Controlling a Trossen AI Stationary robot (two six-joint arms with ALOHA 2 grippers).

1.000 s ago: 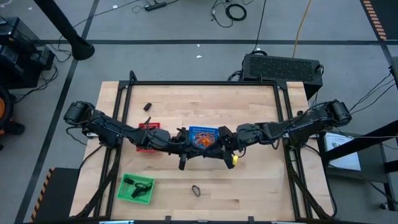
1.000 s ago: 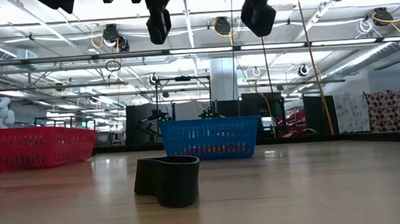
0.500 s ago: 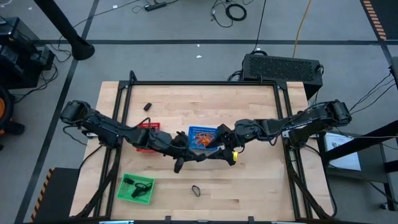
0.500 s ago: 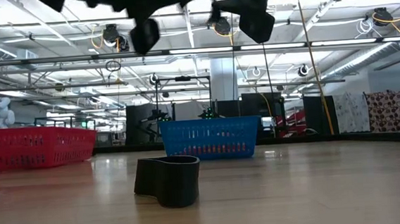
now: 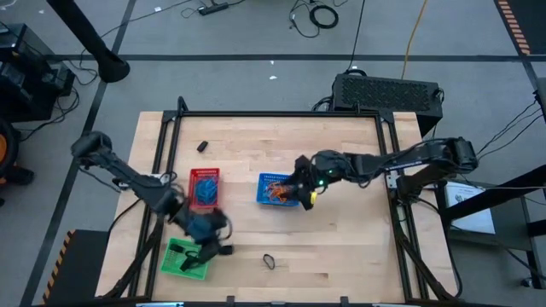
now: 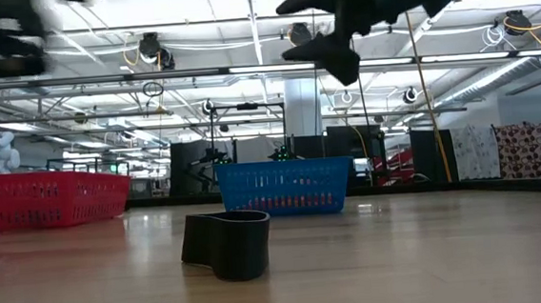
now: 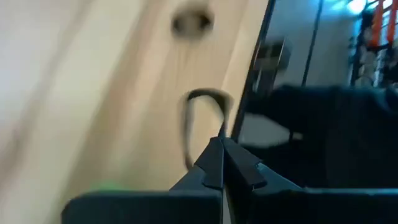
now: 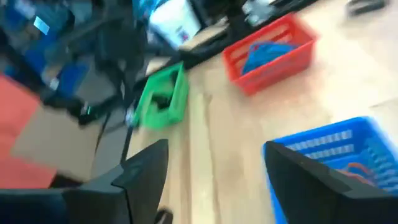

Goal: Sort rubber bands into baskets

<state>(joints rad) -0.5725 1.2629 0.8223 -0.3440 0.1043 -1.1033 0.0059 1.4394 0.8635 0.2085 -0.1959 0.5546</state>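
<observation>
Three baskets on the table (image 5: 341, 256). One basket (image 5: 204, 187) left of centre, a second (image 5: 278, 189) to its right, a third (image 5: 186, 258) at the front-left corner. Loose band (image 5: 269, 261) right of the third. Small object (image 5: 202, 146) behind the first.

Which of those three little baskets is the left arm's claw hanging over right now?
The green basket, at the table's front left corner. The left gripper is above its edge, while the red basket and blue basket sit farther back, mid-table.
</observation>
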